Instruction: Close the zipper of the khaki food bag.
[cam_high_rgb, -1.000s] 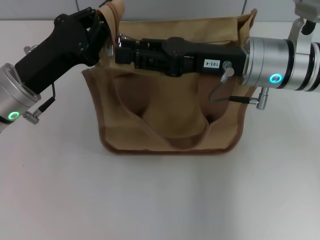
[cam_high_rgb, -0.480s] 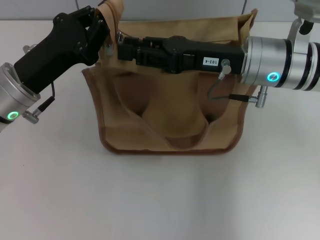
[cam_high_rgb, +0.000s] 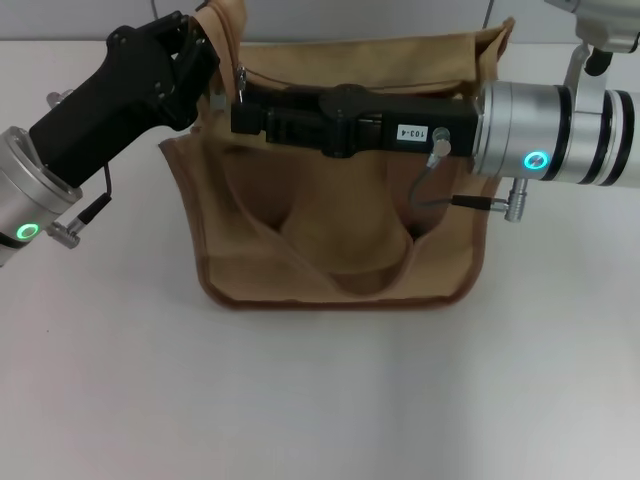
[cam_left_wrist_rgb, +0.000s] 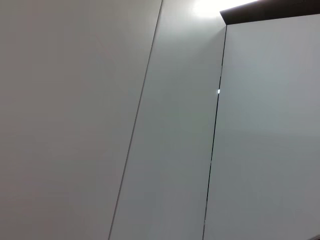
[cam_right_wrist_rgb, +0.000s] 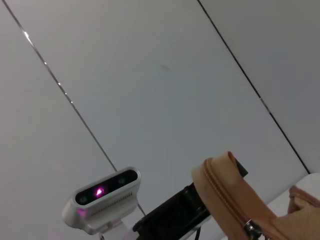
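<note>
The khaki food bag (cam_high_rgb: 330, 230) stands on the white table in the head view. My left gripper (cam_high_rgb: 208, 68) is at the bag's left end, shut on the raised end fabric (cam_high_rgb: 226, 22). My right gripper (cam_high_rgb: 238, 108) reaches across the bag's top from the right, its tip at the left end, half open at the small silver pull (cam_high_rgb: 240, 73). My right arm hides most of the zipper in the head view. The right wrist view shows the zipper's end (cam_right_wrist_rgb: 225, 185) and the pull (cam_right_wrist_rgb: 248, 227). The left wrist view shows only wall.
The white table (cam_high_rgb: 320, 400) stretches in front of the bag and to both sides. The right wrist view shows my left arm's camera housing (cam_right_wrist_rgb: 102, 197) close behind the bag's end, with wall panels beyond.
My right arm has shifted a little to the left and slightly down along the bag's top. My left arm and the bag have stayed in place.
</note>
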